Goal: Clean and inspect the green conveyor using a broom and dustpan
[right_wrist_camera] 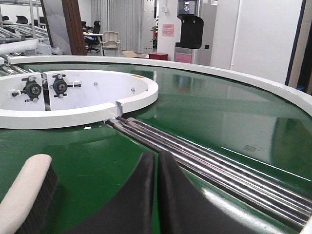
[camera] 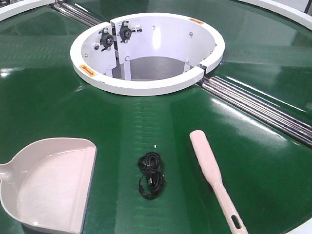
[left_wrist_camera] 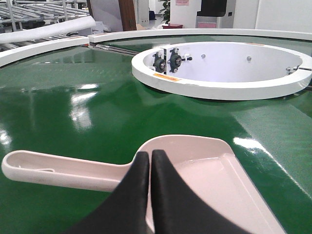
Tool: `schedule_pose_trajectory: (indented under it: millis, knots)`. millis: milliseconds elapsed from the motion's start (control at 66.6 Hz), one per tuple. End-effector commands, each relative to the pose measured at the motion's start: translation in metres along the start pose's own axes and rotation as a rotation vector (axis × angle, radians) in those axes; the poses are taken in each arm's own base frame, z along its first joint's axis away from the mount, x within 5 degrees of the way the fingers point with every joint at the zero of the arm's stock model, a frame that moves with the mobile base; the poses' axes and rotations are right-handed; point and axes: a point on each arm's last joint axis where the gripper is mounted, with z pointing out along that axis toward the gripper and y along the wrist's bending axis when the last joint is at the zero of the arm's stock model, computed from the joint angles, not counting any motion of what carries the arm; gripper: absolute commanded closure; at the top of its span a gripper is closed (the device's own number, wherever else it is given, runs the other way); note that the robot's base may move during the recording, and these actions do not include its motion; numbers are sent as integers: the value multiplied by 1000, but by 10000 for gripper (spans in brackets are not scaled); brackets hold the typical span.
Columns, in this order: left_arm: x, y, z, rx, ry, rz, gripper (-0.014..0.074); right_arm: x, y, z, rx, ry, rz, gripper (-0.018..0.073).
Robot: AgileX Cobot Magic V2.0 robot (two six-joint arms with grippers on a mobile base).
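1. The dustpan point(camera: 53, 183) lies at 7 o'clock on the green conveyor point(camera: 44, 97). Its handle runs out toward 9 o'clock and its open lip faces 3 o'clock.
2. The left gripper point(left_wrist_camera: 150, 156) is pressed closed on nothing. In its wrist view the tips sit over the neck where handle meets scoop. The handle stretches to 9 o'clock from them, crosswise to the fingers. I cannot tell whether they touch it.
3. A black cable bundle point(camera: 151, 175) lies at 6 o'clock, between the two tools and apart from both.
4. The broom point(camera: 209, 165) lies at 5 o'clock, head toward 11, slotted handle toward 5, below the white hub point(camera: 146, 89).
5. The right gripper point(right_wrist_camera: 157, 158) is also clenched empty. The broom head is at 8 o'clock from its tips, near but apart; the handle is out of that view.
6. Judgement: each arm is nearer its own tool, and the right must reach back along the broom's axis toward the handle.
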Motion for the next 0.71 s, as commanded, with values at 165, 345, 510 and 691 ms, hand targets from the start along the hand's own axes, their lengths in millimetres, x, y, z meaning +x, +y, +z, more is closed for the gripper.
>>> schedule_pose_trajectory:
  millis: [165, 345, 510, 691]
  knots:
    - [0, 0, 0, -3, -65, -16, 619, -3, -1, 0, 15, -65, -9, 564]
    - [0, 0, 0, -3, -65, -16, 619, -3, -1, 0, 15, -65, -9, 564]
    - [0, 0, 0, -3, -65, -16, 619, -3, -1, 0, 15, -65, -9, 564]
    - [0, 0, 0, -3, -65, -16, 619, -3, -1, 0, 15, -65, -9, 564]
